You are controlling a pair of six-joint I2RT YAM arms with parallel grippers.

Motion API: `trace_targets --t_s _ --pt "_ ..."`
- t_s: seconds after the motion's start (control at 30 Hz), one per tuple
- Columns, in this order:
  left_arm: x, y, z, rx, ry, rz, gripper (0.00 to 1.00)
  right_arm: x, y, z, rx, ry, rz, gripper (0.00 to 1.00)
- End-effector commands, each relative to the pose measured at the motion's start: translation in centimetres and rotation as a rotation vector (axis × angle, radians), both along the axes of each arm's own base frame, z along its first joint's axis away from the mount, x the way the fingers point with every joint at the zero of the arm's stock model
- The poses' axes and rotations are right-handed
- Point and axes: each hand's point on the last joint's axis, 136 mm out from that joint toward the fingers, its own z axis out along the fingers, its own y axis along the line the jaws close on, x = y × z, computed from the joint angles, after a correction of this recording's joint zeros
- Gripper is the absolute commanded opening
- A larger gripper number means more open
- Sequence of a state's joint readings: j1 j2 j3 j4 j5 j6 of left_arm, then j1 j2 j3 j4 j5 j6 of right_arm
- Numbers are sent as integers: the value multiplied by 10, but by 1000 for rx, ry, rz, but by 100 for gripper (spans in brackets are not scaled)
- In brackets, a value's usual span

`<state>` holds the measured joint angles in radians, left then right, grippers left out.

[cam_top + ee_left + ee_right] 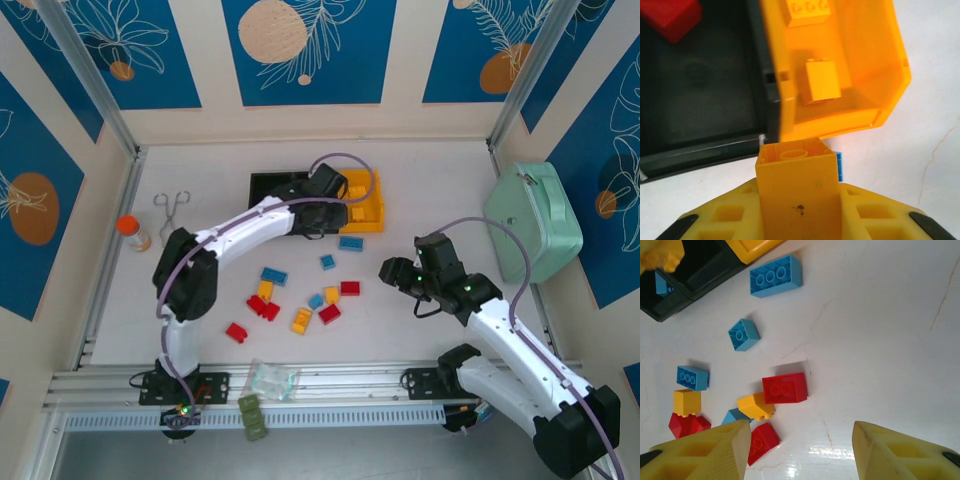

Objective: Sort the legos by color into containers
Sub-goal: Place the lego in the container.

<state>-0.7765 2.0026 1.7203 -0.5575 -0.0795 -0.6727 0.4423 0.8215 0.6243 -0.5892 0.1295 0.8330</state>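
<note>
right fingers point(705, 450) apart, empty, above legos point(784, 388) on worktop point(890, 340) | left fingers point(875, 220) clamped on yellow brick point(796, 185) short of yellow bin point(885, 60) rim | risk: dropped here, brick may clip rim, bounce out or into black bin point(700, 90)

In the left wrist view the bottom edge cuts off the yellow brick point(796, 195) in the left gripper point(797, 217), and that brick hides all but a sliver of a blue brick point(840, 166); a red brick point(672, 17) in the black bin point(705, 100) and a studded brick point(807, 11) in the yellow bin point(865, 60) run off the top edge. From above, the left arm point(250, 222) covers much of the black bins point(268, 187) near the table's point(450, 180) far edge. In the right wrist view a blue piece point(732, 416) lies half hidden behind others, and a yellow blob point(660, 255) in the top left corner is too blurred to name.
</note>
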Motion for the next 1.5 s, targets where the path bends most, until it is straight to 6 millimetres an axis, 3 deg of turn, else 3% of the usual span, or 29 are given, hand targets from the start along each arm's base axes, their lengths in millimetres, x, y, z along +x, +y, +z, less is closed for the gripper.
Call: trace_targets --t_s 0.0,0.23,0.5,0.63,0.83,0.97,1.07,1.2,1.47 --pt "-2 -18 -1 26 25 -68 30 -8 -3 -3 20 24 -15 56" --pt "17 -54 -2 0 23 -112 31 -13 -5 -6 37 33 -23 56" --pt "39 -86 -18 -37 12 -152 33 -16 -14 -3 41 23 -45 56" --pt "44 -93 -33 -36 28 -152 33 -17 -18 -1 47 20 -56 56" --pt "52 -94 -39 -33 11 -139 34 -17 -23 0 53 16 -66 56" --pt "53 -96 -39 -39 15 -139 44 -17 -23 1 53 16 -65 56" --pt "53 -96 -33 -42 7 -142 51 -18 -24 -1 54 20 -69 56" --pt "49 -92 -16 -43 -11 -149 53 -18 -21 0 67 20 -57 56" --pt "17 -74 31 -103 -64 -191 53 -17 -13 3 65 21 -25 57"
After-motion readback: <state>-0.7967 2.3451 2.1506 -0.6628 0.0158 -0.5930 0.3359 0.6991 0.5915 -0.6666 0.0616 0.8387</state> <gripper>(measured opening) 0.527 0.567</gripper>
